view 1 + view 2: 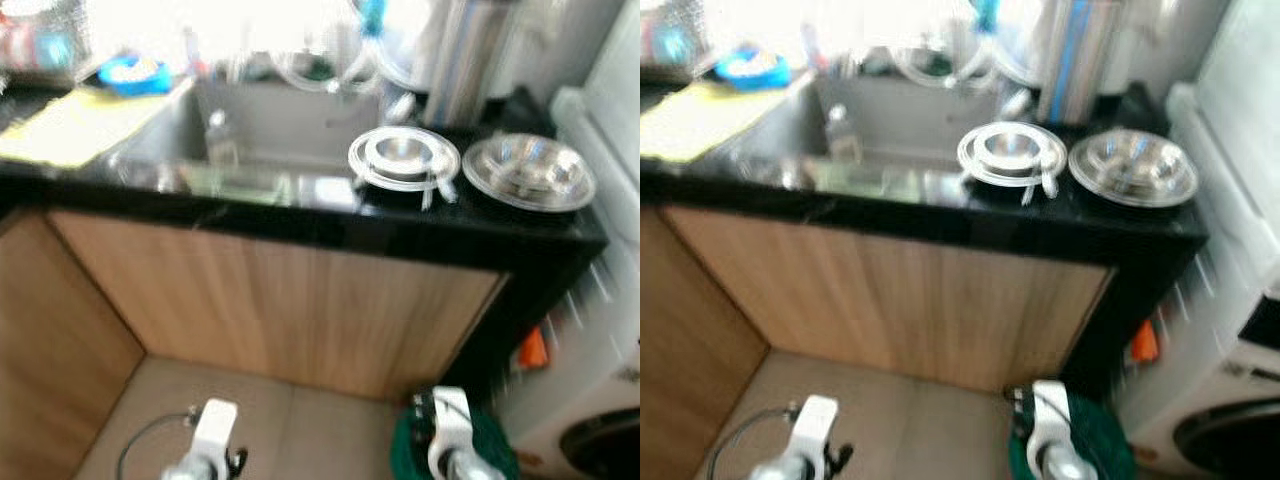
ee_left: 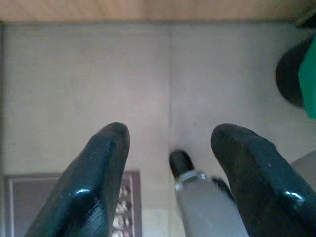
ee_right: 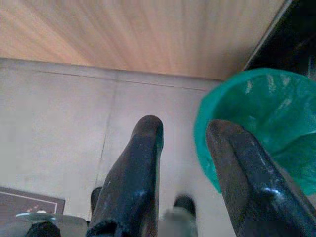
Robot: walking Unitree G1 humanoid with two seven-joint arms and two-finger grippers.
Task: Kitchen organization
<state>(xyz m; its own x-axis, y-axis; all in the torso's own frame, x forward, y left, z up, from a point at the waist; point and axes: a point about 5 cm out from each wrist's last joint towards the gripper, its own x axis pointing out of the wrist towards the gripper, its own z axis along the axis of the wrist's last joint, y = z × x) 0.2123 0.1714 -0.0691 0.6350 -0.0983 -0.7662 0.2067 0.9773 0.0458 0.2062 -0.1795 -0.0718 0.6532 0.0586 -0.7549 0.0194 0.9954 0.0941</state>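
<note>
So both arms hang low by the floor, jaws apart and empty. Steel plates (image 1: 528,171) sit on the black counter (image 1: 470,243) right of the sink (image 1: 250,135). Step close and stop before reaching.

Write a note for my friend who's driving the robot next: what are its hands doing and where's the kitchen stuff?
Left gripper: open, holding nothing, hanging low over the floor.
Right gripper: open, holding nothing, low beside the green bin.
Things: two steel dishes sit on the black counter, right of the sink. A small bottle stands in the sink.
Done: nothing visibly handled yet.
Left: step up to the counter and start sorting. The head views are blurred.
</note>
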